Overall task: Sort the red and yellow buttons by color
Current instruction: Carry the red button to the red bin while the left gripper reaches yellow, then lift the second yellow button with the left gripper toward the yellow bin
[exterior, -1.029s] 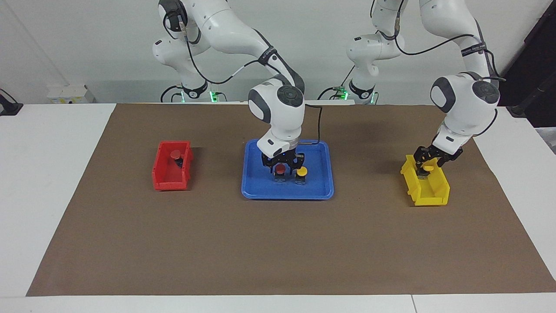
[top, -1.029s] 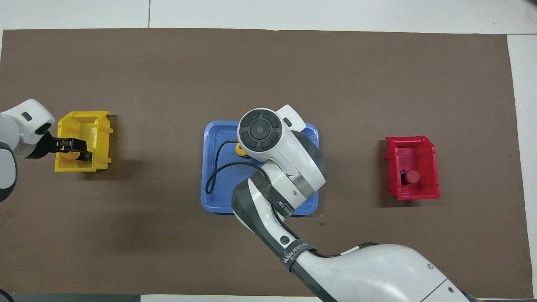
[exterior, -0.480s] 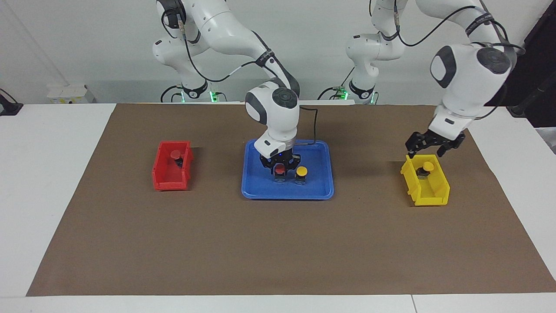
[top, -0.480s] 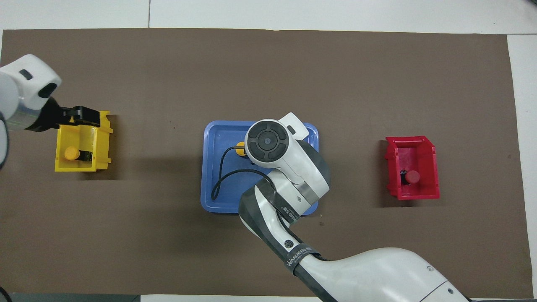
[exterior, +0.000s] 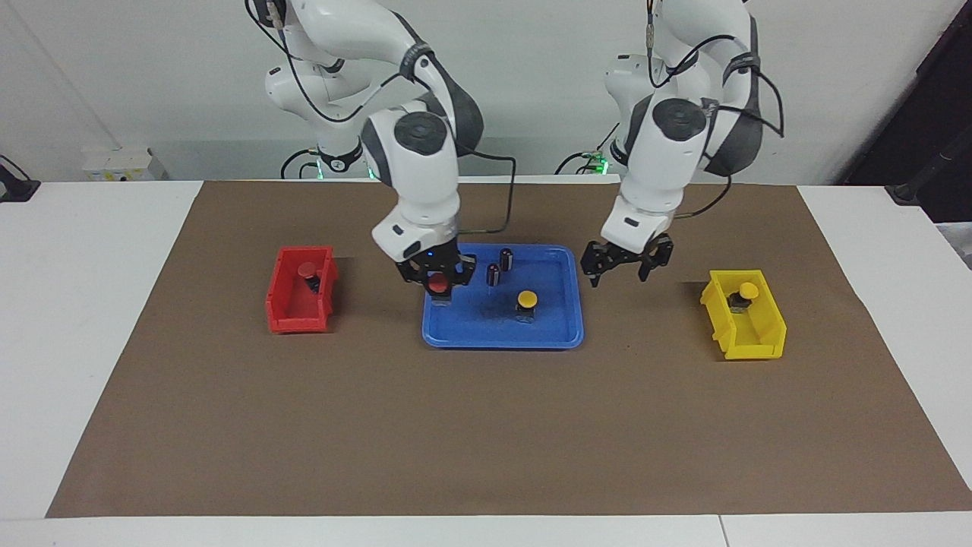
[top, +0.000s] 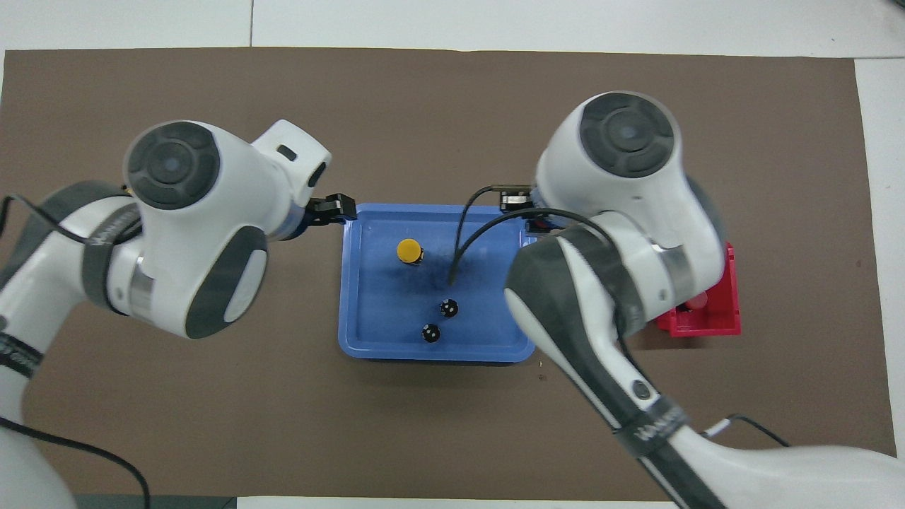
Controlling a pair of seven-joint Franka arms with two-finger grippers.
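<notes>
My right gripper [exterior: 439,289] is shut on a red button [exterior: 438,283] and holds it up over the blue tray's [exterior: 501,339] edge at the red bin's end. A yellow button [exterior: 525,298] stands in the tray; it also shows in the overhead view [top: 409,250]. Another red button [exterior: 307,270] sits in the red bin [exterior: 292,315]. Another yellow button [exterior: 748,291] sits in the yellow bin [exterior: 752,346]. My left gripper [exterior: 624,267] is open and empty, up over the mat between the tray and the yellow bin.
Two dark capless cylinders [exterior: 506,259] [exterior: 493,274] stand in the tray, nearer to the robots than the yellow button. A brown mat [exterior: 486,425] covers the table. In the overhead view my arms hide the yellow bin and most of the red bin [top: 714,322].
My right gripper has lifted the red button off the tray and carried it toward the red bin. My left gripper has let go of a yellow button in the yellow bin and swung toward the tray.
</notes>
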